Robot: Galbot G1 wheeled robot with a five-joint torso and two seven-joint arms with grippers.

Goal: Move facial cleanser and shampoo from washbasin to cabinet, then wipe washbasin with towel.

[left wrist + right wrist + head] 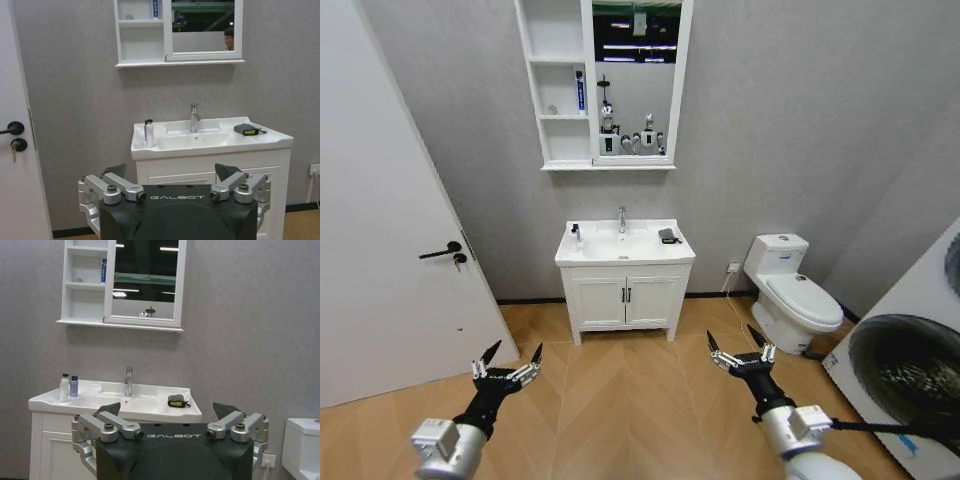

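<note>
**Bottles and towel on the washbasin, both grippers empty and well short of it**

While the robot stands back on the wooden floor, the left gripper [507, 362] and the right gripper [741, 351] are held low in front of it, fingers spread wide, nothing grasped. Beyond them the washbasin [582, 256] is seen on its white floor cupboard [624, 300] against the wall.

At the washbasin's left edge two small bottles stand upright side by side, a white one [64, 388] and a violet one [74, 386]; which is the cleanser and which the shampoo cannot be told. They are judged light, stiff and smooth, likely slippery, and easily tipped; each would best be taken around the middle of its body, below the cap. Their closeness may let one be knocked while the other is gripped.

At the right rear corner the dark towel [176, 400] lies folded, beside the tap [128, 381]. It is judged soft and limp, best pinched from above through its folds.

Farthest, high on the wall, the cabinet [564, 117] is fixed beside its mirror [636, 75], with a blue tube [580, 90] already on a shelf.
</note>
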